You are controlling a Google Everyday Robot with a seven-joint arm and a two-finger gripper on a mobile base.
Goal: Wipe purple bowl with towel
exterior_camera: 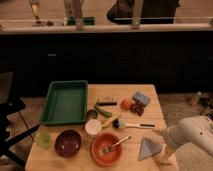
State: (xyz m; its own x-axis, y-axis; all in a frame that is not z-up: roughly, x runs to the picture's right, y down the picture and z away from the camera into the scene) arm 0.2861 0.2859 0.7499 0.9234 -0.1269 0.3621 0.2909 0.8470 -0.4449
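Observation:
The purple bowl (68,143) stands at the front left of the wooden table (150,112); it is dark and looks empty. The towel (149,148) is a grey cloth lying folded into a triangle at the table's front right. My white arm (192,134) comes in from the right, and the gripper (162,158) hangs at the table's front right corner, just right of and below the towel. It is far from the purple bowl.
A green tray (65,102) is at the back left. An orange bowl with a fork (106,149) sits between the purple bowl and the towel. A white cup (93,127), a green cup (43,140), a brush (132,125), a banana (111,121), a tomato (126,104) and a sponge (141,98) are also on the table.

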